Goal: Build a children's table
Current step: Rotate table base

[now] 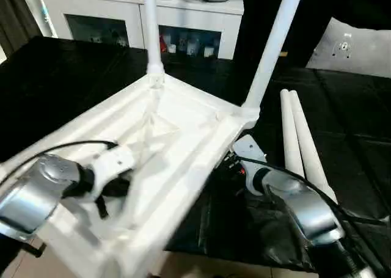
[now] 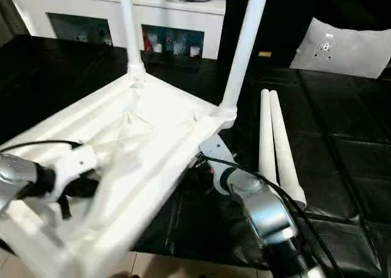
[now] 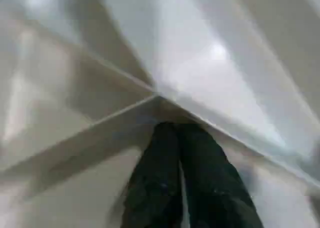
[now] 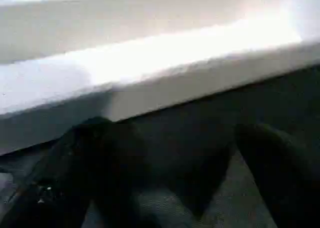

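Where a black-covered table stands, white cabinets [image 1: 143, 15] behind.

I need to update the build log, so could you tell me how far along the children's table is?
About halfway. Done: two legs stand upright in the far corner sockets of the upturned table top. In hand: the left hand is shut against the ribbed underside, and the right hand waits open beside the top's edge. Left: two loose legs lie on the black surface, unfitted.
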Tool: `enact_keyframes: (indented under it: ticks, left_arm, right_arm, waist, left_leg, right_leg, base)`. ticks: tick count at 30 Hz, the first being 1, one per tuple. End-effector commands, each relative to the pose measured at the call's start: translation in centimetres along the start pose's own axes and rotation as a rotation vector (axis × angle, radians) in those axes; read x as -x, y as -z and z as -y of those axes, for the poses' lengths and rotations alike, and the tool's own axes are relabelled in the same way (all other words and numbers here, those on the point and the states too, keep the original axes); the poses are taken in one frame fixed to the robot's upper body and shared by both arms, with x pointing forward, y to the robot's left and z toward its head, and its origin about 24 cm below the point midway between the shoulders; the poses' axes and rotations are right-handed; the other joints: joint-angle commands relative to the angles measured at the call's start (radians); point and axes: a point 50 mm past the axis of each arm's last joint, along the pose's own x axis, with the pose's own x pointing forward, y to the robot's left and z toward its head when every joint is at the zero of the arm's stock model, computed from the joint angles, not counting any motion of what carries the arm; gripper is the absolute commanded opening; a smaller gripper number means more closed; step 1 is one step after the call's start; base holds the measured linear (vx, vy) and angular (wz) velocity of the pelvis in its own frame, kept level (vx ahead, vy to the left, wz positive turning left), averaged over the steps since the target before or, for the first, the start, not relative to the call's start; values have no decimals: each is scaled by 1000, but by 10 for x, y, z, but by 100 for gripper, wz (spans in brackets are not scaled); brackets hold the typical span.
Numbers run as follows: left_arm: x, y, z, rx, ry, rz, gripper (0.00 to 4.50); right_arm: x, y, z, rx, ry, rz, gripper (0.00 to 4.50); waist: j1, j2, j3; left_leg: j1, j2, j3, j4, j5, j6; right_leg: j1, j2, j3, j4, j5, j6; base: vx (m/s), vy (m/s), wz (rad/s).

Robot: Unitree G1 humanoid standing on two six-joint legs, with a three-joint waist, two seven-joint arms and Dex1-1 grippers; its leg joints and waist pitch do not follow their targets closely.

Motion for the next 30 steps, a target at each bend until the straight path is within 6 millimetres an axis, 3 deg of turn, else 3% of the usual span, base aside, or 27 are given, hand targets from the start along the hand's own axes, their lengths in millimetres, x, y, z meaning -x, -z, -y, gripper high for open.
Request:
enact_keyframes:
  ticks: [1,7,8,9,10,12,14,15,16,17,20,22,23,27,30]
  left_arm:
    - [-9,-23,17,-79,134,102,4]
    - [-29,-49,15,-100,157,219,4]
    - [-36,-54,8,-97,112,230,4]
    - [-40,-55,4,-98,89,233,4]
    - [-44,-57,0,-102,59,235,4]
    - [-50,-59,-6,-94,21,239,4]
    - [-52,-60,-9,-86,2,241,4]
    - [-57,-60,-17,-94,-67,223,4]
    - [-61,-59,-23,-115,-127,198,4]
    - [-61,-59,-23,-115,-127,198,4]
    - [-65,-61,-34,-119,-232,207,4]
    - [-64,-66,-38,-103,-274,261,4]
    - [-64,-77,-39,-63,-291,375,4]
    - [-61,-80,-33,-57,-246,446,4]
    - [-50,-76,-19,-81,-153,498,4]
  right_arm:
    - [-3,-10,-2,12,-21,39,450]
    - [-4,-18,13,25,33,64,450]
    - [-3,-21,18,31,58,75,450]
    - [-3,-22,21,35,71,80,450]
    - [-2,-24,24,41,89,87,450]
    - [0,-26,28,44,107,95,450]
    - [1,-27,30,45,114,98,450]
    - [3,-30,32,48,126,111,450]
    - [5,-33,35,56,134,131,450]
    - [5,-33,35,56,134,131,450]
    - [11,-41,40,65,154,179,450]
    - [15,-47,45,62,179,216,450]
    - [24,-55,51,59,205,275,450]
    - [30,-58,52,34,175,300,450]
    - [45,-60,55,37,137,331,450]
  waist:
    - [-7,16,-50]
    - [-7,14,-56]
    - [-6,22,-59]
    - [-10,18,-56]
    - [-9,16,-61]
    - [-9,13,-63]
    - [-14,12,-64]
    - [-13,19,-69]
    - [-16,16,-66]
    - [-14,16,-69]
    - [-15,18,-66]
    - [-13,15,-67]
    - [-12,12,-67]
    - [-2,14,-71]
    - [6,15,-75]
  left_leg:
    - [22,61,-29,-86,-300,-56]
    - [17,55,-25,-78,-251,-41]
    - [15,57,-27,-78,-234,-39]
    - [11,54,-24,-78,-234,-35]
    - [16,53,-24,-75,-230,-35]
    - [7,53,-24,-73,-191,-22]
    - [6,54,-24,-72,-174,-14]
    - [11,55,-24,-70,-170,-14]
    - [12,53,-21,-69,-179,-6]
    - [10,55,-23,-68,-169,-5]
    - [11,54,-23,-69,-199,-4]
    - [13,56,-24,-68,-203,-3]
    - [10,54,-21,-67,-195,4]
    - [14,62,-22,-68,-179,10]
    - [12,67,-23,-69,-151,14]
  right_leg:
    - [38,-96,75,-79,-369,-141]
    - [43,-95,74,-81,-357,-130]
    - [47,-97,74,-76,-329,-137]
    - [46,-93,73,-82,-334,-133]
    - [46,-91,72,-81,-324,-129]
    - [55,-94,72,-74,-283,-135]
    - [56,-93,71,-71,-258,-145]
    - [56,-95,72,-68,-247,-152]
    - [53,-89,71,-75,-256,-146]
    - [58,-93,70,-70,-249,-147]
    - [54,-92,68,-79,-295,-141]
    - [55,-95,68,-80,-311,-135]
    - [55,-96,68,-84,-319,-133]
    - [50,-96,69,-75,-283,-151]
    - [56,-99,71,-62,-221,-169]
  base:
    - [0,0,0]
    - [0,0,0]
    - [0,0,0]
    - [0,0,0]
    - [0,0,0]
    - [0,0,0]
    - [0,0,0]
    - [0,0,0]
    - [0,0,0]
    - [0,0,0]
    - [0,0,0]
    - [0,0,0]
    - [0,0,0]
    - [0,0,0]
    - [0,0,0]
